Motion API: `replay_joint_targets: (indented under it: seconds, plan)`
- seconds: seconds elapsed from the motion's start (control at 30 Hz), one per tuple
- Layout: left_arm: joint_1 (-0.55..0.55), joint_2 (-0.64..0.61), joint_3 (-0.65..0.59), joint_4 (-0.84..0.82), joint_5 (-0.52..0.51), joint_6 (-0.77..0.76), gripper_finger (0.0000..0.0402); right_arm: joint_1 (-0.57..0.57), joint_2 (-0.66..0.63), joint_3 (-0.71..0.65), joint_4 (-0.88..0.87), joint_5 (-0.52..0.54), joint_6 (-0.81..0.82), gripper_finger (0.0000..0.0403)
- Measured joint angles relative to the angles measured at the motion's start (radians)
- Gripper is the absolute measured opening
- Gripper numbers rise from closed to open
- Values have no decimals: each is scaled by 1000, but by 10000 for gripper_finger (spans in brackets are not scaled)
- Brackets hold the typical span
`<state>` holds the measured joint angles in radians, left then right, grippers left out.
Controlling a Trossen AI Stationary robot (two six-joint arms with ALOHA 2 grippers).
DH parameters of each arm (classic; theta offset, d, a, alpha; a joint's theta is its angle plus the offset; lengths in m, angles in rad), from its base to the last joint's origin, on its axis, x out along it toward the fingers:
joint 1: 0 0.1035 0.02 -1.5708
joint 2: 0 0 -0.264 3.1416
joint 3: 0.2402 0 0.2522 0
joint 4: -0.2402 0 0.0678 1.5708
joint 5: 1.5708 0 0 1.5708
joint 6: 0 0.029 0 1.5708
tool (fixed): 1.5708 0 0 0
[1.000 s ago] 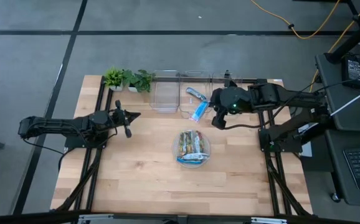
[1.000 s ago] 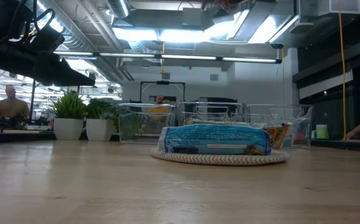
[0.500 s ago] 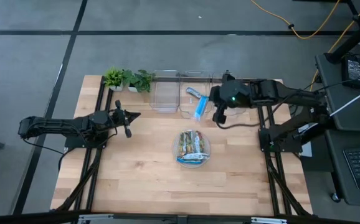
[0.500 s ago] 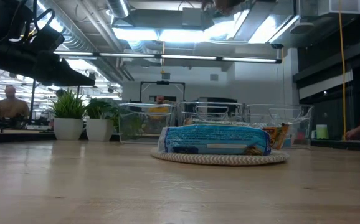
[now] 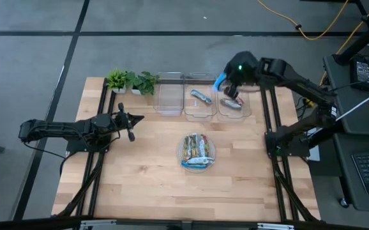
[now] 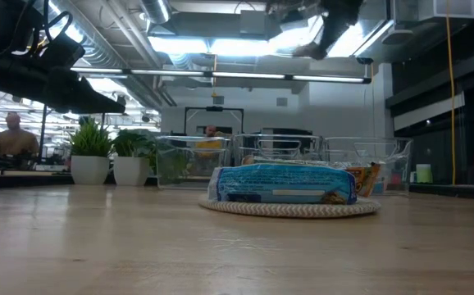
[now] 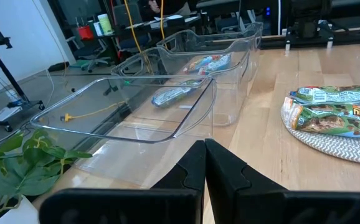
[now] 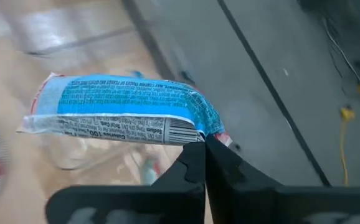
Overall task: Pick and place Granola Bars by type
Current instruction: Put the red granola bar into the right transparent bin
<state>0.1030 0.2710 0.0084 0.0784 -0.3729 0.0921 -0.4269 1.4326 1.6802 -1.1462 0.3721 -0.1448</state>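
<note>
A: Colours first — the right gripper (image 8: pixel 203 144) is dark, nearly black, pinching a bright blue bar (image 8: pixel 121 111) with a white panel of black print and a barcode, plus a red-and-white end.

B: And the table (image 5: pixel 140 179)?

A: Pale blond wood, plank stripes running across, with black rails on top.

B: The plate (image 6: pixel 290 208) reads off-white, ropey in texture.

A: On it, bars (image 7: pixel 339 112) in green and brown wrappers with white lettering, one blue-and-white (image 6: pixel 284 184).

B: The clear bins (image 5: pixel 186 102) by the far edge, colourless, hold a silvery-blue bar (image 5: pixel 201 96).

A: Green plants (image 6: pixel 93 138) in white pots at the far left corner, left gripper (image 7: pixel 204 163) matte black.
</note>
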Motion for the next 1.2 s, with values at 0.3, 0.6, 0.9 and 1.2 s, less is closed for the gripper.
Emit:
replay_joint_targets:
  seconds: [0.3, 0.6, 0.9, 1.2]
  plan:
    - [0, 0, 0, 0, 0, 0, 4, -193, 0, 0, -10, -75, -23, 2]
    - [0, 0, 0, 0, 0, 0, 4, -294, 0, -92, -52, -81, -10, 3]
    - [0, 0, 0, 0, 0, 0, 4, -369, 0, -362, 90, -141, -14, 4]
    - [0, 0, 0, 0, 0, 0, 4, -390, 0, -548, 243, -217, -24, 4]
